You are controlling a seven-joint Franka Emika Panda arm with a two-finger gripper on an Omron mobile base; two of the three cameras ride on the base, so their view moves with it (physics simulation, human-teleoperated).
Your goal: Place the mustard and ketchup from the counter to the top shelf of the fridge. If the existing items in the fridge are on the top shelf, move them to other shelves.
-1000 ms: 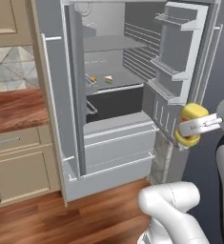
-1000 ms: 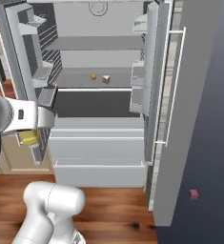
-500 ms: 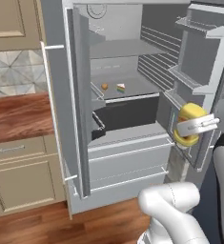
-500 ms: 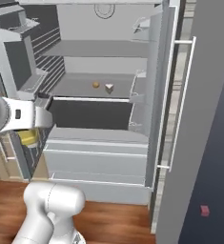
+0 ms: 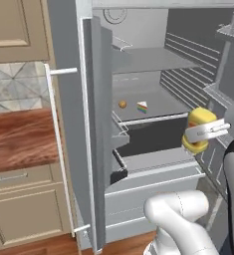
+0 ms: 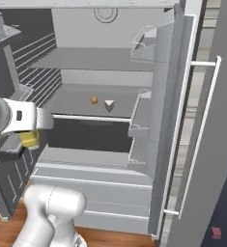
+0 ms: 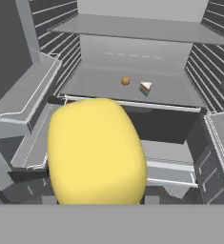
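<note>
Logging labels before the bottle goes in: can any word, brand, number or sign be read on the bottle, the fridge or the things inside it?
None can be read.
The mustard, held in the end effector: plain yellow, no label.
The fridge walls and shelves: bare grey; a round dial on the back wall carries no legible marks.
The cake wedge and the orange ball: no text.

mustard [image 5: 201, 130]: squat yellow bottle, held before open fridge [image 5: 138, 164]; cake wedge [image 5: 142, 106] | orange ball [image 5: 122, 104] at its 9 o'clock, lower shelf

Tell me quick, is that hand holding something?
Hand: closed on the mustard, carried in front of the open fridge.
</note>
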